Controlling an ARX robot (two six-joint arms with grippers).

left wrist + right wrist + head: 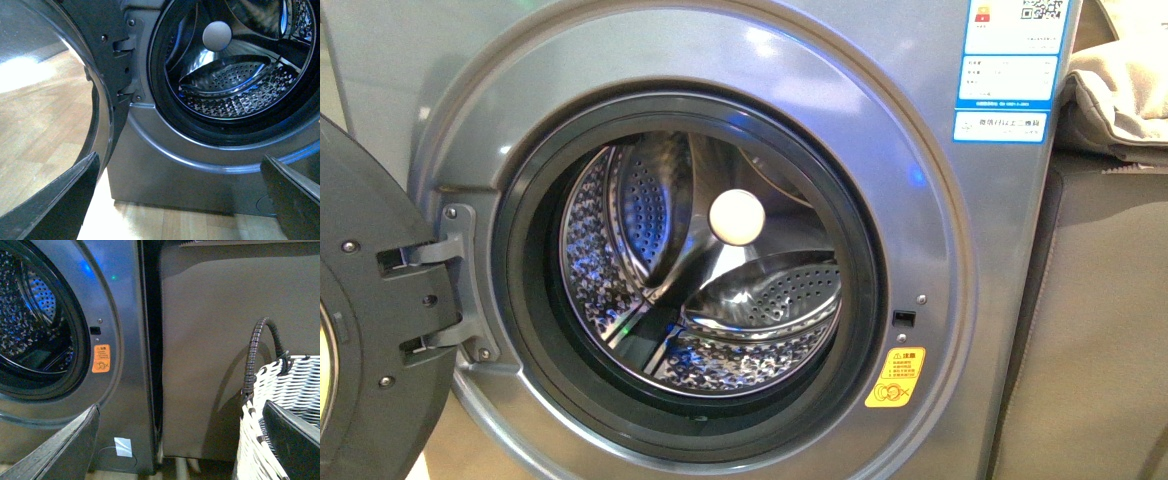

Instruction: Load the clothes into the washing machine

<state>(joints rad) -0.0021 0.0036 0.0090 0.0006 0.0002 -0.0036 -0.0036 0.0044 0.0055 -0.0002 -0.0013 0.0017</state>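
**A:** How do our grippers stand?

**B:** Left gripper (180,157) and right gripper (180,405): each with fingers spread wide, holding nothing.

**A:** And beyond them?

**B:** We face one silver-grey washer (970,300), its one dark door (360,330) swung open at the left, its one perforated steel drum (620,200) gleaming blue. One yellow sticker (895,377), three blue-white labels (1007,80); one white wicker basket (280,390) near the right gripper. Where the clothes lie we cannot tell.
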